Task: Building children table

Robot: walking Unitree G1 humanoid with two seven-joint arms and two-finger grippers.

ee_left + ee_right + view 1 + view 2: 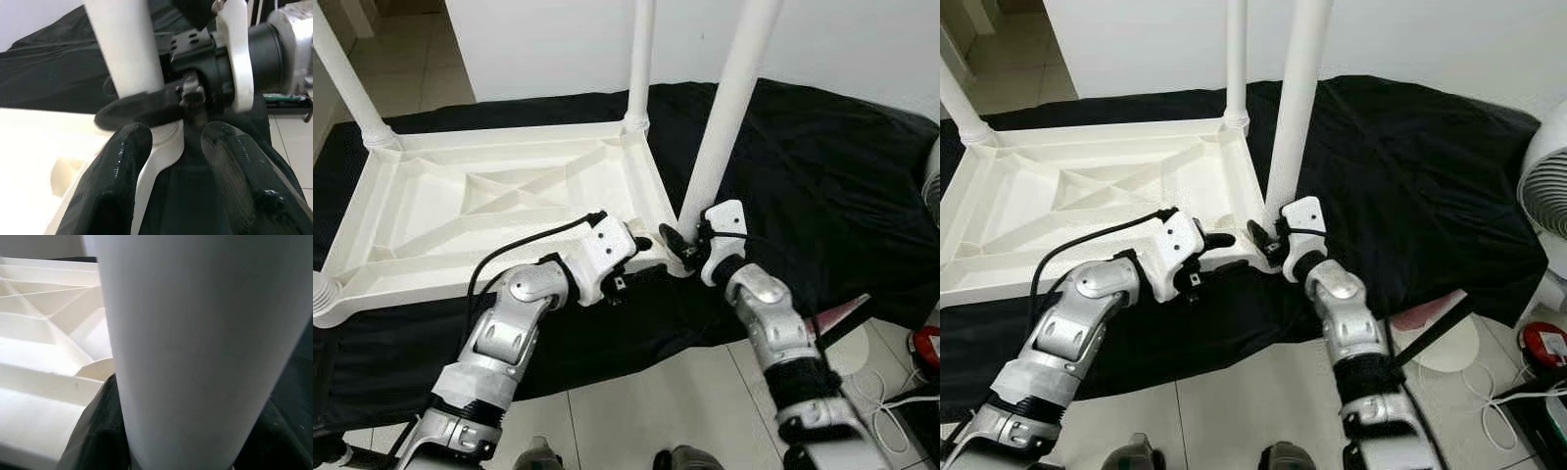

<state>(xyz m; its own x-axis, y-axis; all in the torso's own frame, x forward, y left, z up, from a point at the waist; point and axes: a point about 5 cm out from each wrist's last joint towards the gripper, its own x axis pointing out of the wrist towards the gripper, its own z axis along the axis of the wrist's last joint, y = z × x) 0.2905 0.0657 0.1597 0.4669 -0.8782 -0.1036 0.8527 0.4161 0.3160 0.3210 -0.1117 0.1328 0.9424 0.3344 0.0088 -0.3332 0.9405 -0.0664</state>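
White plastic is what both arms are working on: an upturned child's table top (489, 211) lies on a black cloth (822, 186), ribbed underside up, with legs standing up from its corners.

Nearest the robot, the right gripper (683, 247) is at the foot of the near-corner leg (729, 98). In the right wrist view the leg's smooth tube fills the frame with a dark finger pad against it low down, so I judge the fingers closed around the base of the leg, just above its socket. The left gripper (641, 257) sits just beside it at the same corner; in the left wrist view its 2 fingers (112, 191) stand apart, straddling the table's corner edge without clearly pinching it, so I take it as open and steadying.

Farther back, 2 more legs rise from the far corners: one (641, 59) at the middle of the back edge of view, one (347, 83) to the far left. A ribbed socket (321, 294) at the near left corner appears to hold a leg that runs out of view.

Handling, as a judgement: the hollow moulded plastic should be light and stiff, but glossy and slippery under rubber pads. The leg is long, so a low grip near the socket gives best control when pressing or twisting it home; holding high would lever it sideways. The top is likely to slide on the cloth unless braced.
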